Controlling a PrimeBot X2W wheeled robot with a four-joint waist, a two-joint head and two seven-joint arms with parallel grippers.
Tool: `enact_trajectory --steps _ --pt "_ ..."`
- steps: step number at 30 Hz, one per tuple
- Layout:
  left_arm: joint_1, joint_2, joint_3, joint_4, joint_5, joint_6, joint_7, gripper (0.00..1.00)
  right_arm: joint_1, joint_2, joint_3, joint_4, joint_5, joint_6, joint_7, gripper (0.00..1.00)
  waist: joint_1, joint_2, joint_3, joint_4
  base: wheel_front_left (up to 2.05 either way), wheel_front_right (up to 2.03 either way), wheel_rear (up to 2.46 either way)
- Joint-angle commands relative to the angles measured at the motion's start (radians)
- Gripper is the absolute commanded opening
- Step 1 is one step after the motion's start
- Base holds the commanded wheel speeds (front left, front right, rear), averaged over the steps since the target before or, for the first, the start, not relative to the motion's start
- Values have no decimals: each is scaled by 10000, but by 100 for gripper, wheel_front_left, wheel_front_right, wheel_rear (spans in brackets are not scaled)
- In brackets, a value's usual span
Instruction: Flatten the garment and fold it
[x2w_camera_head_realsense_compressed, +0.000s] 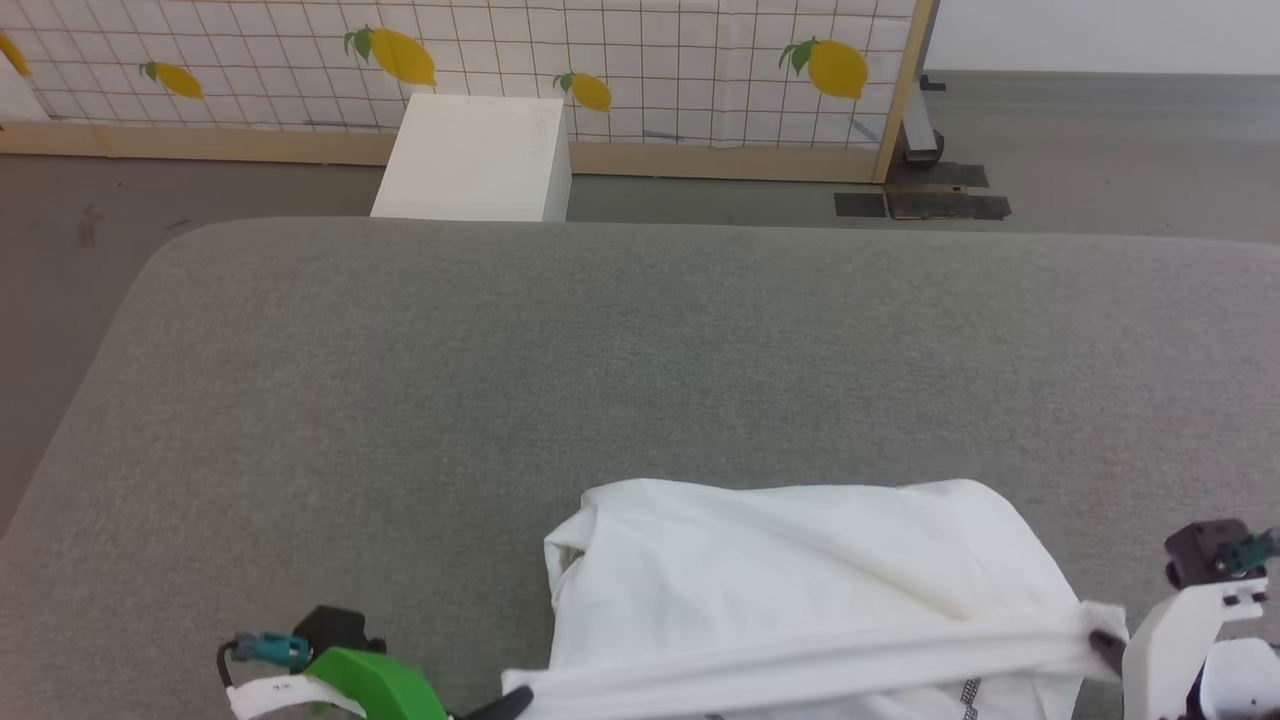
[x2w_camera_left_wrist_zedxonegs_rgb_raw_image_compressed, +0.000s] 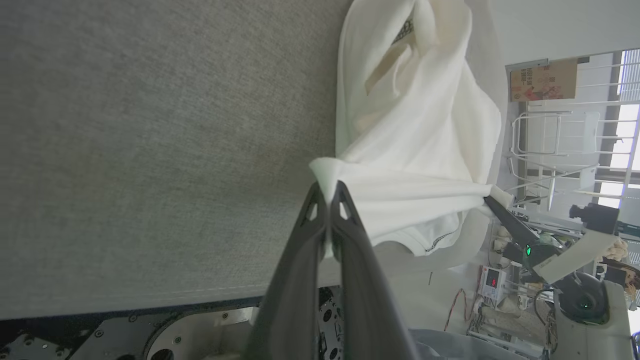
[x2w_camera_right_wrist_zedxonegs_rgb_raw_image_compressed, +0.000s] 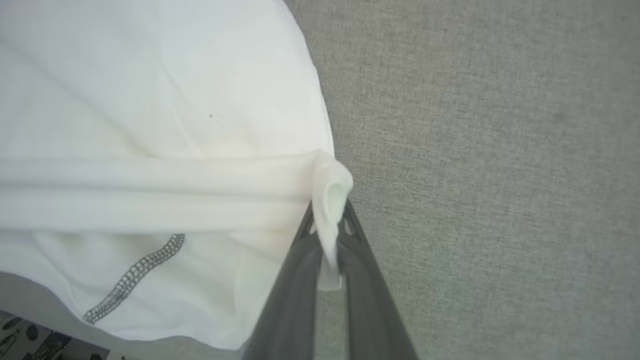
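Both ends pinched — left fingers (x2w_camera_left_wrist_zedxonegs_rgb_raw_image_compressed: 297, 280) and right fingers (x2w_camera_right_wrist_zedxonegs_rgb_raw_image_compressed: 295, 300) hold the garment (x2w_camera_head_realsense_compressed: 800, 570) taut.

On my feed the left gripper (x2w_camera_left_wrist_zedxonegs_rgb_raw_image_compressed: 327, 192) is two long dark fingers with small triangular cut-outs near the tips; the right gripper (x2w_camera_right_wrist_zedxonegs_rgb_raw_image_compressed: 330, 220) matches. The left wrist carries a green cover (x2w_camera_head_realsense_compressed: 375, 685) and a teal plug (x2w_camera_head_realsense_compressed: 265, 650); the right, a white bracket (x2w_camera_head_realsense_compressed: 1180, 630).

The garment (x2w_camera_head_realsense_compressed: 800, 560) is showing plain white with dark grey zigzag stitching (x2w_camera_right_wrist_zedxonegs_rgb_raw_image_compressed: 132, 277). The bench (x2w_camera_head_realsense_compressed: 500, 380) is looking heathered grey. The backdrop (x2w_camera_head_realsense_compressed: 700, 80) is displaying yellow lemons on a white grid.
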Motion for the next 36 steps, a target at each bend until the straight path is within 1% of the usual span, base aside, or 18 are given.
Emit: enact_trajectory --steps 1,10,15,16,17,19,23,26,30,32,34,36 --pt "214 136 0 180 57 109 75 0 206 -88 47 15 -63 -21 57 0 1 99 -13 -27 0 0 0" --pt "342 423 -484 1239 551 498 482 0 662 -162 569 277 -120 -21 290 0 1 99 35 -101 0 0 0" --pt "66 460 -570 1601 872 561 249 0 591 -138 592 397 -133 -21 96 0 1 99 90 -101 0 0 0" --pt "22 477 -576 1641 909 556 223 49 570 -117 594 396 -126 -21 71 40 1 99 77 -107 0 0 0" --pt "-35 551 -593 1662 1011 546 177 100 551 -124 646 352 -119 -21 42 100 1 99 48 -111 0 0 0" --pt "-116 626 -547 1630 1048 542 145 100 524 -128 654 260 -36 -21 -77 100 1 99 -51 -123 0 0 0" --pt "-229 977 -494 1384 1243 582 210 100 607 -234 694 -69 151 -21 -152 100 1 99 -320 -122 0 0 0" --pt "-268 1269 -418 1073 1402 708 295 100 835 -343 673 -456 401 -21 89 100 1 99 -539 -104 0 0 0" --pt "-424 1596 -209 471 1649 860 179 100 1292 -603 441 -1265 991 -21 787 100 1 99 -737 -72 0 0 0" --pt "-635 1631 29 145 1746 725 -298 100 1455 -645 111 -1710 1406 -21 1189 100 1 99 -779 -70 0 0 0" --pt "-948 1669 309 -126 2084 322 -1370 100 1512 -739 -212 -2179 1776 -21 1620 100 1 99 -757 -99 0 0 0" --pt "-1173 1701 500 -251 2502 -80 -2489 100 1402 -770 -487 -2456 2050 -21 1812 100 1 99 -673 -153 0 0 0"
